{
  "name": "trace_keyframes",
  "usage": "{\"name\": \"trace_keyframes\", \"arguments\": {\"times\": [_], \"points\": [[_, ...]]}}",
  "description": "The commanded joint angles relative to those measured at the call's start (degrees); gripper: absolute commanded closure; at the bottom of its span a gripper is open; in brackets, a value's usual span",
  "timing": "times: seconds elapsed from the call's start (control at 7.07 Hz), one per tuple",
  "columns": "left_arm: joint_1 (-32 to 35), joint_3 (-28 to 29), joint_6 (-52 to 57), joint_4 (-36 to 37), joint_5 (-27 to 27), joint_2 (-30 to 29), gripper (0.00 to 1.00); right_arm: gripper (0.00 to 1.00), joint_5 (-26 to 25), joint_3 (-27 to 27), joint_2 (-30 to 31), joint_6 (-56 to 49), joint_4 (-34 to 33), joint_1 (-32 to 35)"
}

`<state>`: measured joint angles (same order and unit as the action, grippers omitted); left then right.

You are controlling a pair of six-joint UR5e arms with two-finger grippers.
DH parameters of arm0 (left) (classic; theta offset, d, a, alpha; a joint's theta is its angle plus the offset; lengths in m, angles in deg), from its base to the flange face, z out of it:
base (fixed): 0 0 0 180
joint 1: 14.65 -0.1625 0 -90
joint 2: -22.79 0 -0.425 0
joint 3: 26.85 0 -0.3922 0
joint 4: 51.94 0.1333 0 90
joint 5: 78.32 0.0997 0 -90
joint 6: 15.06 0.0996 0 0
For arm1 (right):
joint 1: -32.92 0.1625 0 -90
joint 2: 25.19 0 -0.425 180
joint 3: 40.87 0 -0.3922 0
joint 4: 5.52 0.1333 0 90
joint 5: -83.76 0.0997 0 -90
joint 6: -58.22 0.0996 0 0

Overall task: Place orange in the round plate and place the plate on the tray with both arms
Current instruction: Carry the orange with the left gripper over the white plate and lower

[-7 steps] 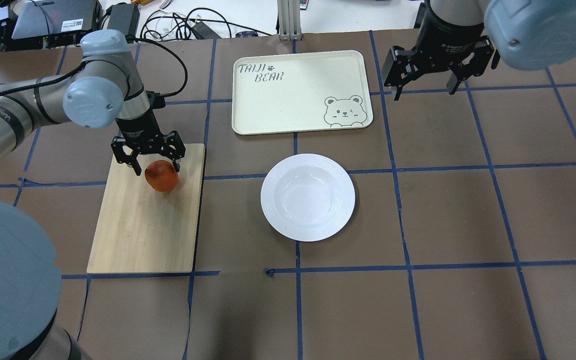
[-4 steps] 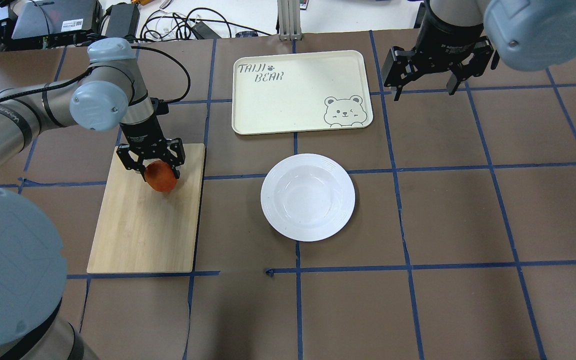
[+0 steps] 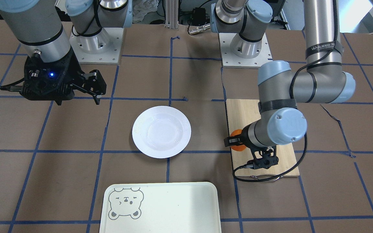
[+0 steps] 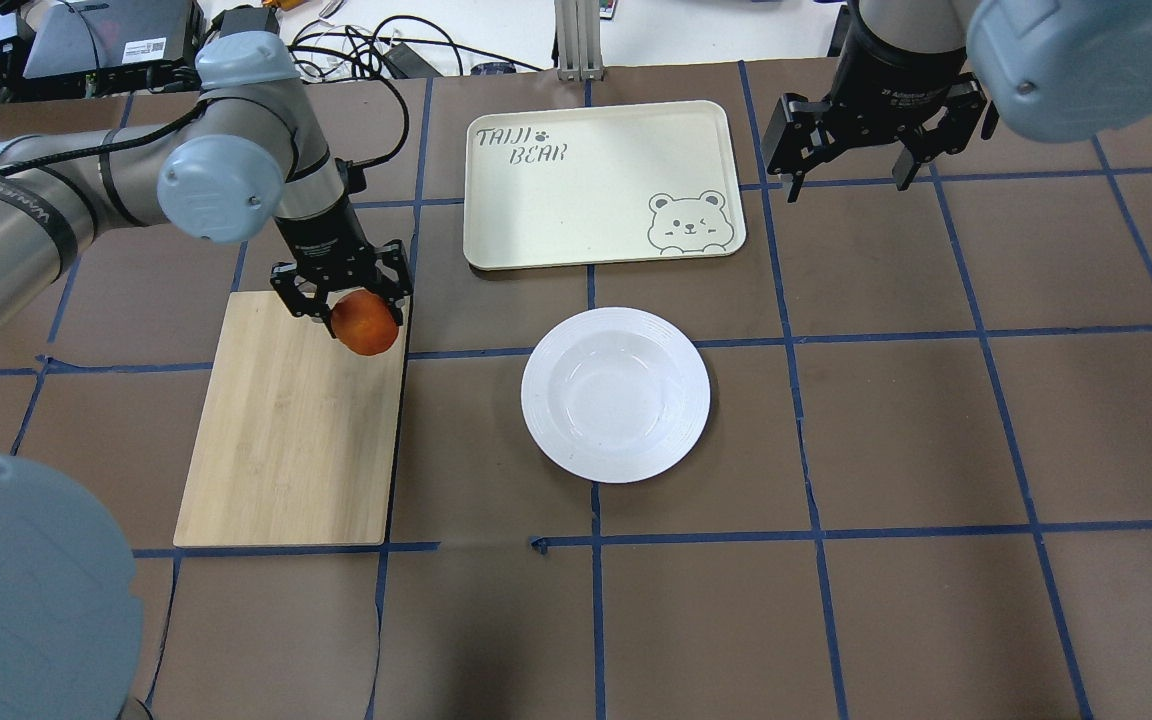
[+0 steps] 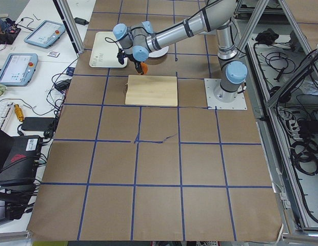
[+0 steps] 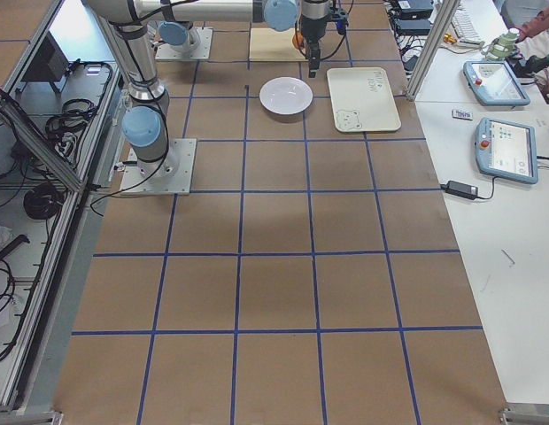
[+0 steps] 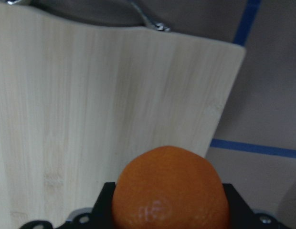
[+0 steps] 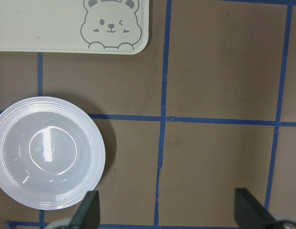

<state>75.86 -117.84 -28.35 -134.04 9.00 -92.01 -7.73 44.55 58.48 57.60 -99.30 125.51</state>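
Note:
My left gripper (image 4: 348, 305) is shut on the orange (image 4: 367, 322) and holds it above the far right corner of the bamboo board (image 4: 286, 430). In the left wrist view the orange (image 7: 171, 188) fills the gap between the black fingers. The white round plate (image 4: 616, 394) lies empty on the brown table, right of the board. The pale tray (image 4: 601, 183) with the bear face lies beyond the plate. High at the far right, my right gripper (image 4: 851, 170) hangs open and empty; its wrist view shows the plate (image 8: 47, 152) and the tray (image 8: 71, 26) below.
The bamboo board (image 3: 261, 139) has a metal handle at its far end. Blue tape lines grid the brown table cover. Cables and electronics (image 4: 116, 40) lie beyond the far table edge. The arm bases (image 3: 96, 42) stand at the robot's side.
The left gripper has lifted the orange off the board and carried it to the right and away, toward the board's far right corner. The right arm has not moved.

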Motion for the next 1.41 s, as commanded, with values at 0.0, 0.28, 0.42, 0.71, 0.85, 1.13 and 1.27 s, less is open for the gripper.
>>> {"name": "trace_keyframes", "arguments": {"times": [0.0, 0.28, 0.42, 0.71, 0.85, 1.13, 1.27], "points": [[11.22, 0.2, -20.71, 2.0, -4.59, 1.33, 1.0, 0.0, 0.0, 0.0, 0.0, 0.0, 0.0, 0.04], [17.4, -0.67, -31.57, 7.19, -14.13, -1.82, 1.0, 0.0, 0.0, 0.09, 0.0, 0.0, 0.0, -0.04], [19.6, -2.33, -32.33, 11.82, -14.63, -3.49, 1.0, 0.0, 0.0, 0.26, 0.0, 0.0, 0.0, -0.04], [19.62, -4.98, -31.98, 15.21, -14.29, -5.0, 0.13, 0.0, 0.09, 0.53, -0.09, 0.0, -0.79, -0.04], [19.53, -4.64, -32.59, 16.17, -14.2, -4.39, 0.0, 0.0, 0.09, 0.96, -0.09, -0.09, -0.71, -0.13], [14.83, -2.63, -33.39, 14.78, -14.2, -1.15, 0.0, 0.0, 2.18, 4.9, -0.61, -0.88, -4.9, -1.44], [10.61, 1.48, -32.08, 8.85, -14.28, 1.56, 0.0, 0.0, 9.16, 7.79, -0.62, -1.14, -5.27, -3.8]]}}
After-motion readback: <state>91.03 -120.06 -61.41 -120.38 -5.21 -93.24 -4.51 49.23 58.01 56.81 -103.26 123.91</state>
